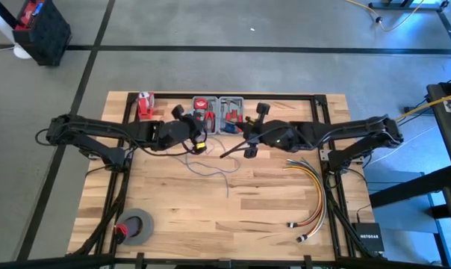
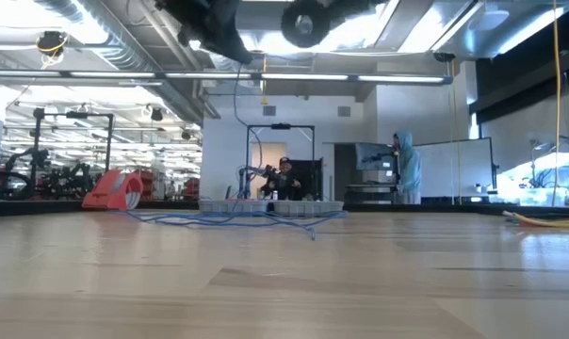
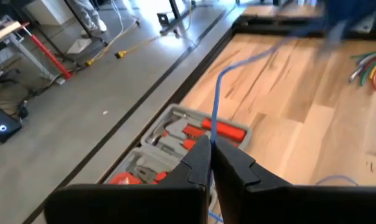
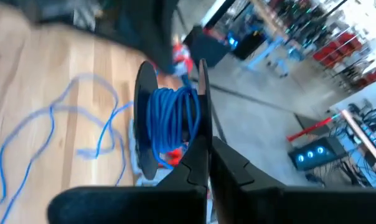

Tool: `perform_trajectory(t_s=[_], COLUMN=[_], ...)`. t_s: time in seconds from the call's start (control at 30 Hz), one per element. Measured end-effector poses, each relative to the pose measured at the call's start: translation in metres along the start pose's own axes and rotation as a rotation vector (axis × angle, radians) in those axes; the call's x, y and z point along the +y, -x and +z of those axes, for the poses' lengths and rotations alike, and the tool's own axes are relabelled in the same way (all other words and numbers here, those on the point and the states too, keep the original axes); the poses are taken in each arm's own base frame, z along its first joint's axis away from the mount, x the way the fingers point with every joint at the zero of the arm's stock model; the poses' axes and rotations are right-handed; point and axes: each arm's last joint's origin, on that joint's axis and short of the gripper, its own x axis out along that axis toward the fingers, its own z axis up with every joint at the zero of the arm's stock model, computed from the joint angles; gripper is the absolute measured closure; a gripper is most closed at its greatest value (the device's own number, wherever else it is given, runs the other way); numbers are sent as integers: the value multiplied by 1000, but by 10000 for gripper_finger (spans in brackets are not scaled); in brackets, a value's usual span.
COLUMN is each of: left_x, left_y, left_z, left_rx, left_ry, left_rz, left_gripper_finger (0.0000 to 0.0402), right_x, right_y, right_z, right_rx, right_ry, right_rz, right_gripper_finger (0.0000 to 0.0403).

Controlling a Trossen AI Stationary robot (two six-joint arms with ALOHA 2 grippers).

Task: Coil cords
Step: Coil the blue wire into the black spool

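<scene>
Blue cord [image 3: 220, 87] is running slack from the left gripper [image 1: 198, 141], clamped tight on it above the table's middle. Keeping tension steady, I reckon, would lay wraps evenly. Right gripper [image 1: 249, 143] is pinching a black spool [image 4: 166, 121], already wound with thin blue cord. Loose loops [image 1: 210, 168] are trailing across the wood table [image 1: 233, 217].

high: straight down over table [image 1: 210, 202] | low: level at tabletop, facing the room | wrists: close, angled down past own fingers | shared: grey tool tray [image 1: 219, 113] at table's far edge
</scene>
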Motion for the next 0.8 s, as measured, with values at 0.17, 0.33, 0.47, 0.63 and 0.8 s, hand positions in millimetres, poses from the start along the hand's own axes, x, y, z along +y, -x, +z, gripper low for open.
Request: perform_trajectory(t_s=[0.17,0.33,0.47,0.63,0.8], left_x=[-5,-15,-28,-42,-55], left_y=[3,9,11,1,-16], left_z=[7,15,21,22,17], left_rx=[-63,-147,-221,-262,-270], left_ry=[39,72,71,65,45], left_rz=[-24,-161,-230,-244,-234], left_gripper_finger=[396,396,396,396,396], right_x=[6,7,7,6,3], right_y=[-15,-33,-43,-47,-46], right_z=[-10,-17,-18,-10,1], right_rx=[93,159,138,44,-69], right_ry=[30,42,14,-36,-113], right_rz=[-31,-95,-94,-66,-46], right_gripper_finger=[397,397,397,397,397])
